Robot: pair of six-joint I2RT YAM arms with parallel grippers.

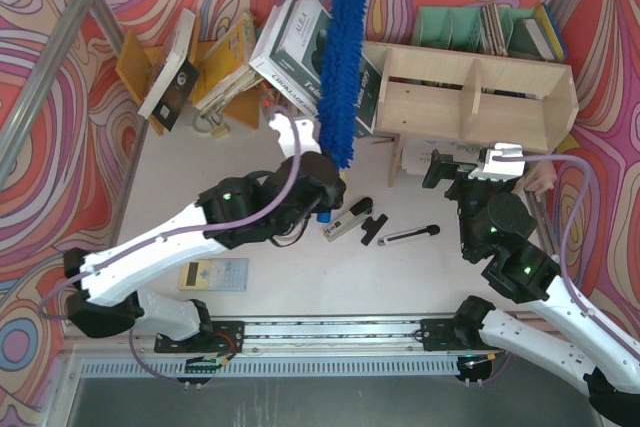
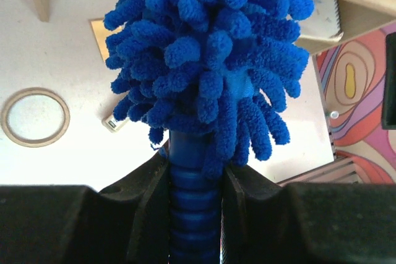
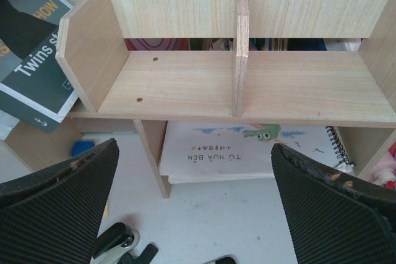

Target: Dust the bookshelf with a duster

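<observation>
Bright-blue chenille fills the left wrist view: the duster (image 2: pixel 210 47) rises straight out of the left gripper (image 2: pixel 197 180), whose black fingers (image 2: pixel 145 183) are closed tight on the ribbed blue handle, one on each side. From above, the left gripper (image 1: pixel 328 185) holds the duster (image 1: pixel 343 67) by its near end. The fluffy head reaches toward the back wall, over the tilted books (image 1: pixel 300 47), just left of the bookshelf (image 1: pixel 480 97). Whether the head touches the shelf's left end cannot be told.

The right gripper (image 1: pixel 452 165) sits at the front of the bookshelf (image 3: pixel 247 85), facing its two upper compartments. Its fingers (image 3: pixel 55 177) are spread wide, with nothing between them. A picture book (image 3: pixel 247 146) lies flat in the lower space under the right compartment.
</observation>
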